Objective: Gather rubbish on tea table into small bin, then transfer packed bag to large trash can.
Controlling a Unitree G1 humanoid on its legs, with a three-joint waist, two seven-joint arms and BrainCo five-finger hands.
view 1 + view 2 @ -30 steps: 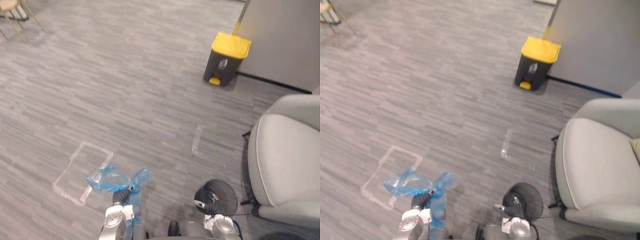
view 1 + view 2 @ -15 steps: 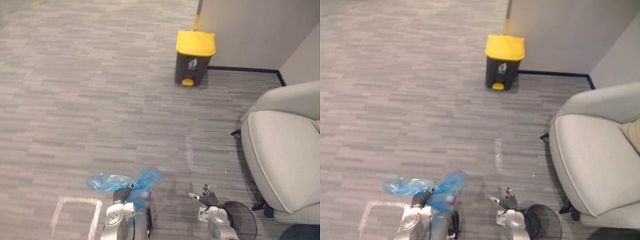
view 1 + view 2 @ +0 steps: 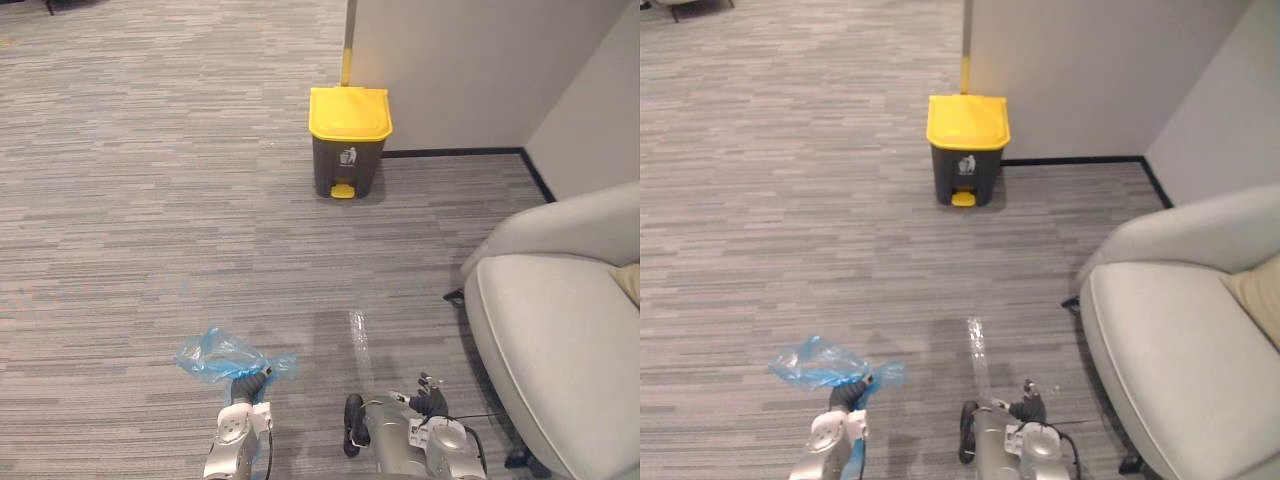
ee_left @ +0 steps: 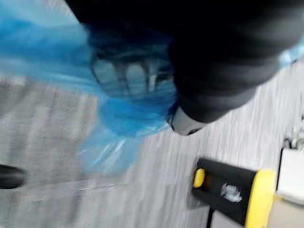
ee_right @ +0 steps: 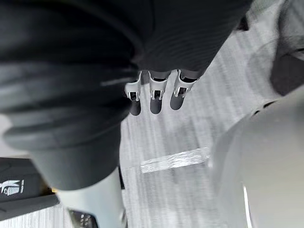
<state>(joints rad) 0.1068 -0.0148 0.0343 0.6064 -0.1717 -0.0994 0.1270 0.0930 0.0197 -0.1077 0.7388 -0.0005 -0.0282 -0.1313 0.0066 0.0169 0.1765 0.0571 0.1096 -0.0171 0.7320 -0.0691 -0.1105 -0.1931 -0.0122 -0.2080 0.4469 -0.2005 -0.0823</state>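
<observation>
Carrying stage, judging by the layout. The left robot hand [image 3: 247,384] sits at the near left with its fingers curled round the bunched neck of the blue bag [image 3: 222,357], and the loose plastic billows out to the left and far side of it. The left wrist view shows the plastic wrapped over the fingers (contents too blurred to tell). The right robot hand [image 3: 430,393] is low at the near centre-right with its fingers relaxed and nearly straight, holding nothing.

The large trash can [image 3: 347,143] stands far ahead against the wall [image 3: 470,60], well apart from the bag. Its yellow lid [image 3: 349,110] is down and its yellow pedal [image 3: 343,190] faces the robot. A pale armchair [image 3: 560,340] takes up the right side, and a clear tape strip [image 3: 358,336] lies on the grey floor [image 3: 150,200] between the robot and the can.

Risks:
- The plastic is thin and slippery, and held by one hand only, so it could slide out on the walk and spill.
- The lid is closed, so releasing before it is raised would leave the bag on top or on the floor.
- Drifting right could clip the armchair.
- The can is light-looking, and a bump may shove it along the wall.
</observation>
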